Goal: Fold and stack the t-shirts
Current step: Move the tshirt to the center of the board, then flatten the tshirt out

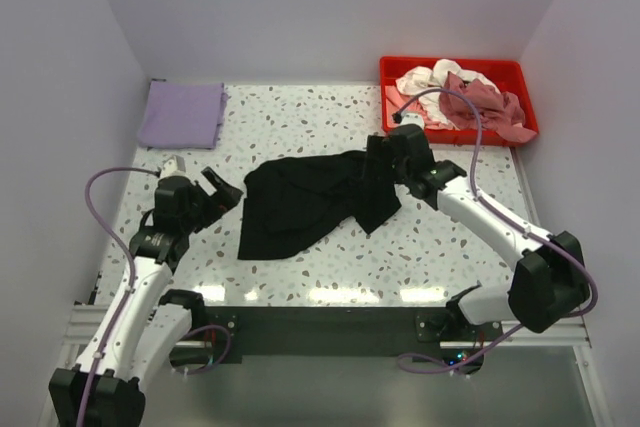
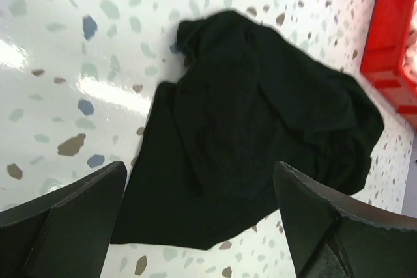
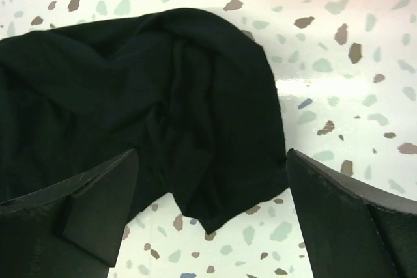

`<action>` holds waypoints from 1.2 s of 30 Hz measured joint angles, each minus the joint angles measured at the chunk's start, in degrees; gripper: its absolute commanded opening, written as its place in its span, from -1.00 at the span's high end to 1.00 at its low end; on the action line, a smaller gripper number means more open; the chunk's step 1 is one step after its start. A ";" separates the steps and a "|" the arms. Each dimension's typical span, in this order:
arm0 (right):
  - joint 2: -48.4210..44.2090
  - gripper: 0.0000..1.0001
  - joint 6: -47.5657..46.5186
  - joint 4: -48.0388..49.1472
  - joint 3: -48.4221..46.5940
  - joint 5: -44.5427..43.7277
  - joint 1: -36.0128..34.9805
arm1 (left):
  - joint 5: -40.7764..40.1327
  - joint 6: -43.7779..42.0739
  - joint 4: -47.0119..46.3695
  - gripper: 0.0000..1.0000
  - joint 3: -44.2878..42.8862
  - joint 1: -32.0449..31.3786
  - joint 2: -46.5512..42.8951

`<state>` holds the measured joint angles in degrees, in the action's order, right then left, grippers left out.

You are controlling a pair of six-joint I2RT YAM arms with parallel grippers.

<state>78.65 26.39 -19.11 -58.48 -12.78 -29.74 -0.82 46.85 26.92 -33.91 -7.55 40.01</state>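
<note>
Cloth in the middle of the counter (image 1: 300, 117) is the large black t-shirt (image 1: 300, 207), lying loose and crumpled with wrinkles and overlapping flaps, not folded. It spreads from a wide left end to a narrower right side. The right gripper (image 1: 385, 152) hangs over that right side and hides part of it from above. In its wrist view its jaws stand wide apart with nothing clamped between them, and the black t-shirt (image 3: 130, 96) lies on the counter below. The left gripper (image 1: 222, 192) sits just beside the shirt's left edge, apart from it. Its jaws are also spread wide and empty, and most of the black t-shirt (image 2: 260, 115) shows beyond them.

At the far left corner a lavender t-shirt (image 1: 182, 114) lies flat as a neat folded rectangle, well apart from the black one. At the far right corner a red tray (image 1: 500, 67) holds a tangled heap of shirts: white (image 1: 420, 82) to the left, dusty-rose (image 1: 485, 102) to the right, spilling over the tray's near right wall. A purple cable (image 1: 470, 112) from the right arm loops across the front of that heap.
</note>
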 measured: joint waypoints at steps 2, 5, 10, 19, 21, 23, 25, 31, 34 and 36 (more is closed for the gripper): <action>-0.87 -0.98 0.44 -0.79 0.15 -1.66 0.28 | 3.02 -0.22 -1.49 -1.00 1.81 0.04 2.54; -4.48 -0.98 0.96 -1.42 1.95 -2.91 0.22 | 8.26 -0.83 -5.33 -1.00 5.01 0.02 5.88; -10.08 -0.98 0.94 -4.50 5.53 -3.87 0.17 | 11.04 -1.11 -11.28 -1.00 6.21 0.02 13.42; -13.27 -0.98 -0.13 -7.93 8.33 -4.42 0.17 | 7.43 -2.03 -19.69 -0.89 -5.20 0.04 37.83; -13.27 -0.98 -0.24 -8.04 8.33 -4.28 0.20 | 6.64 -2.73 -21.24 -0.82 -9.20 0.04 43.87; -13.14 -0.98 -0.39 -8.07 8.33 -4.15 0.20 | 5.57 -3.21 -21.70 -0.67 -13.33 0.04 49.48; -12.81 -0.98 -0.52 -8.15 8.33 -3.89 0.26 | 4.83 -4.00 -21.75 -0.48 -16.65 0.04 53.77; -10.27 -0.98 -0.85 -8.31 8.26 -2.47 0.57 | 4.70 -5.73 -22.49 0.25 -19.80 0.04 60.08; -8.20 -0.97 -1.18 -8.00 8.26 -0.17 0.90 | 6.34 -7.02 -24.02 1.00 -20.37 0.07 61.31; -6.69 -0.94 -1.55 -7.67 8.22 1.53 0.94 | 7.41 -7.78 -24.96 1.00 -20.76 0.04 62.20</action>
<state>71.96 24.84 -26.79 -50.26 -11.25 -28.80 6.59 39.07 1.96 -54.68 -7.51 102.21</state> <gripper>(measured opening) 0.985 0.065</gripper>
